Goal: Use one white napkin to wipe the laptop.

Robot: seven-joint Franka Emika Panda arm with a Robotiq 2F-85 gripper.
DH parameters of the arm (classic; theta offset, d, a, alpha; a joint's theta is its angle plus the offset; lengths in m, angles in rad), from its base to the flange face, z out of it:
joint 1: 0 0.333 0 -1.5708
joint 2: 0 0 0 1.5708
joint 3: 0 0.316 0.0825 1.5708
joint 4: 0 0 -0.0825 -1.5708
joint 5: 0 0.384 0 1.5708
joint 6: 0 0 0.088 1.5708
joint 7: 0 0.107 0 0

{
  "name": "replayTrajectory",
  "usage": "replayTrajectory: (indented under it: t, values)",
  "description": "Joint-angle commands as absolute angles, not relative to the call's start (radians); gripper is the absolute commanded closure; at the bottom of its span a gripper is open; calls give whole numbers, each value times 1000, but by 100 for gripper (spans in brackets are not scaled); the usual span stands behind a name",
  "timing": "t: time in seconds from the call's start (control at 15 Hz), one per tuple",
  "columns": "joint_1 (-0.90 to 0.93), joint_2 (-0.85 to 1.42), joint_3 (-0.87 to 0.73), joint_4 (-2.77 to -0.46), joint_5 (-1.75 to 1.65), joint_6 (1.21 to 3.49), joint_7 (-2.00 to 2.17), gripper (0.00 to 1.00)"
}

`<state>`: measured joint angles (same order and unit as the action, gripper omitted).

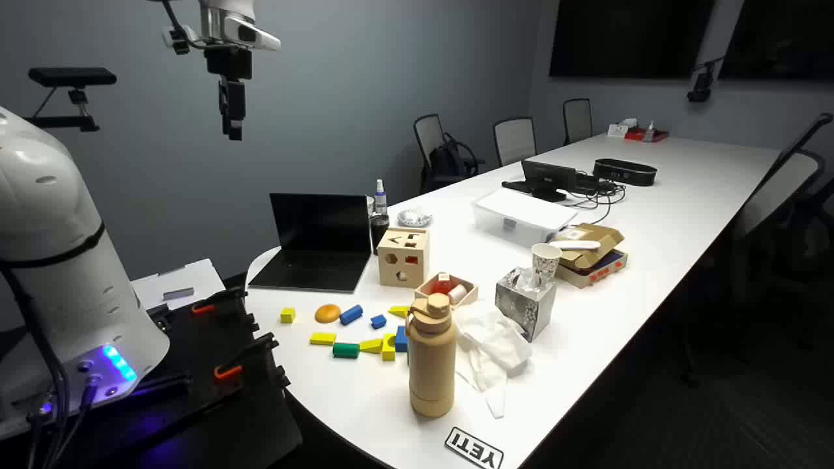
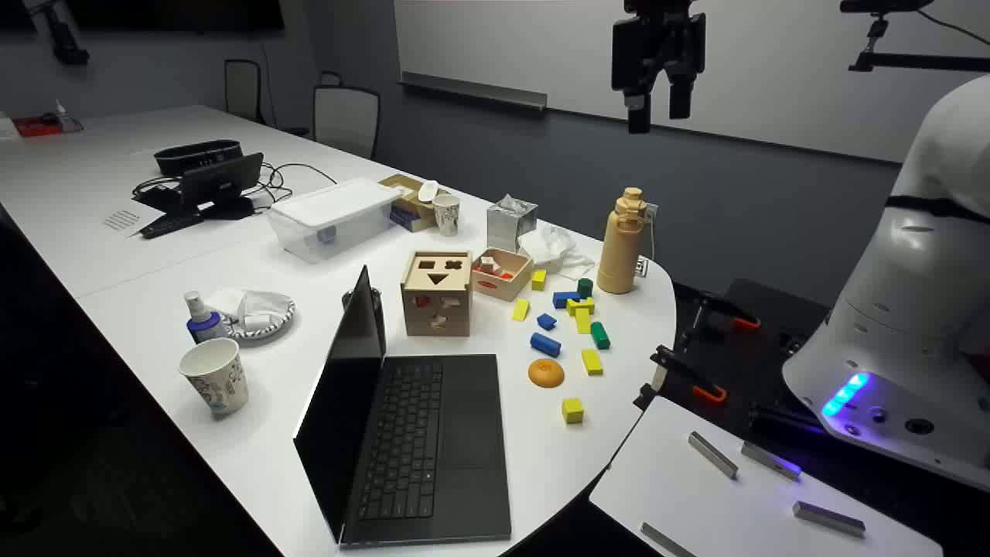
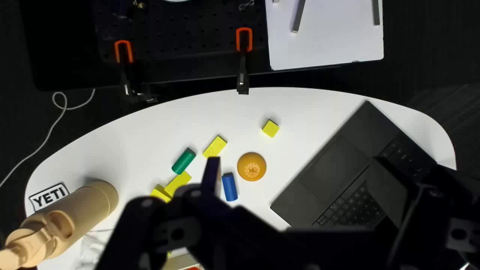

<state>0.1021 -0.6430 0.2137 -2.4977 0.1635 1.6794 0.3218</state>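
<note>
Hanging well above the table (image 1: pixel 365 397), the gripper (image 2: pixel 659 114) is held with its fingers (image 2: pixel 639 120) apart, and nothing is gripped between them. In both exterior views the crumpled white napkin (image 1: pixel 492 342) is seen between the tan water bottle (image 1: pixel 432 365) and the silver tissue box (image 1: pixel 525 305); the open laptop (image 2: pixel 418 433) is set at the table's rounded end, well apart from the napkin.

A grasp is judged to be called for next. If the descent is made too near the water bottle, it may be knocked over by the fingers. If the tissue (image 2: pixel 510 204) sticking up from the tissue box is caught too, the box may be dragged along. Whether a single sheet is lying there cannot be told, so several layers may be lifted by a deep pinch.

If the napkin is carried low, the toy blocks (image 2: pixel 582 319) may be swept aside by a trailing corner, and the wooden shape sorter (image 2: pixel 437 298) may be snagged. Under heavy pressure the screen (image 2: pixel 340 410) may be forced back toward the paper cup (image 2: pixel 215 377) behind it; if the napkin slips, the keyboard (image 2: pixel 398 456) may be scraped by bare fingers.
</note>
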Motion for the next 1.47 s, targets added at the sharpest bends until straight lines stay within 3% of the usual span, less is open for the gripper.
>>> replayTrajectory:
  t: [0.0, 0.53, 1.4]
  values:
    - [101, -643, 214, -2496, 163, 1678, 321, 0]
    - [63, -593, 171, -2428, 170, 1659, 329, 0]
    - [-107, -3, -29, -1916, 162, 1727, 483, 0]
